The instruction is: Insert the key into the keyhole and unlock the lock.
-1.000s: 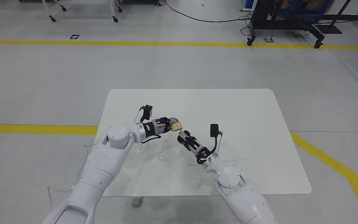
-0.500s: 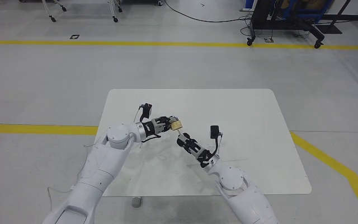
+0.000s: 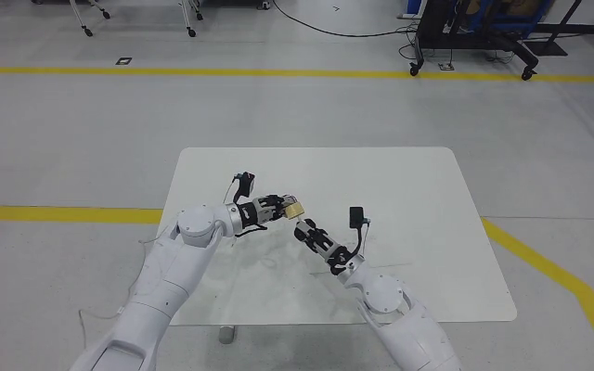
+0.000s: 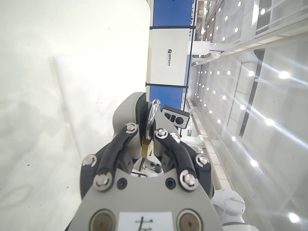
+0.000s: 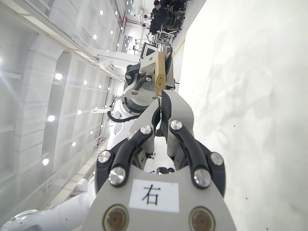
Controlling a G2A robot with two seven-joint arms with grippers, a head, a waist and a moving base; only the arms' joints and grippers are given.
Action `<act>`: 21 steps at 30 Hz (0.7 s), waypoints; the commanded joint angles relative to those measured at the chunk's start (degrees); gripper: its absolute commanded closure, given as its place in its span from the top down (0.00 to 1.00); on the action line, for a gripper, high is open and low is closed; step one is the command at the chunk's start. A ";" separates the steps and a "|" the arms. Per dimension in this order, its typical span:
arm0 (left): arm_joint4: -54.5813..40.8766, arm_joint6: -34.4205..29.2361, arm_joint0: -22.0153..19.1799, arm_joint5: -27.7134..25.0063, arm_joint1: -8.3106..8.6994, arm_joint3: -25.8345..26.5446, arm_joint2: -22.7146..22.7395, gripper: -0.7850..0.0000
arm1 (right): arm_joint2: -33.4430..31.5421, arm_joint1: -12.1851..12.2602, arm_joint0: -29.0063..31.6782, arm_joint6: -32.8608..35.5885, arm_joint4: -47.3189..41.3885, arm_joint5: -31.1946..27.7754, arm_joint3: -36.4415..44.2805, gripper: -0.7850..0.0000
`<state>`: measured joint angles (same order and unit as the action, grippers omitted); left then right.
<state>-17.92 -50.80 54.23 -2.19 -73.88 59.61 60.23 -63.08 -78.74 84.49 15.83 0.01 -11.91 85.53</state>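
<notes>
"Fingers (image 5: 180,111) of my right gripper (image 5: 160,96) are clenched on the key (image 5: 158,97). My left gripper (image 4: 150,114) is clamped on the brass lock (image 5: 159,70), held up over the table (image 3: 418,185), a bit left of its middle," I say.

"What has changed in the last second?" the operator asks.

"Biggest first: my right forearm has shifted only slightly. My left arm has barely stirred. The lock has kept its place, and the key's tip is still up against the end of the lock that faces my right gripper, which I take for the keyhole end. How deep it sits I cannot tell."

"So where does that leave the job?"

"I judge I'm still seating the key. No turn shows, and nothing shows the lock open."

"Anything around, or in the way?"

"Around: a yellow line (image 3: 93,213) on the floor beside the table, and a wheeled frame (image 3: 483,42) well apart at the back. In the way: just me. My right fingertips crowd close to the lock's end, so little blade is left to push, and my left pads (image 5: 169,63) grip the shackle."
</notes>
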 commanded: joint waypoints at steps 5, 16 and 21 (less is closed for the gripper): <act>0.10 -0.80 -0.06 -0.30 0.00 0.04 -0.24 0.00 | 0.01 0.00 -0.11 -0.53 -0.35 -0.38 -0.31 0.00; -1.17 0.24 -0.10 0.55 -0.09 -0.52 -0.01 0.00 | 0.01 -0.29 -1.21 -5.58 0.71 -0.75 -1.62 1.00; -2.62 2.00 -0.17 2.37 -0.22 -0.94 0.38 0.00 | 0.01 -0.29 -1.21 -5.58 0.71 -0.75 -1.62 1.00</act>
<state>-20.29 -48.95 54.04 -0.01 -74.08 58.62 60.58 -63.07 -79.03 83.28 10.23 0.73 -12.66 83.90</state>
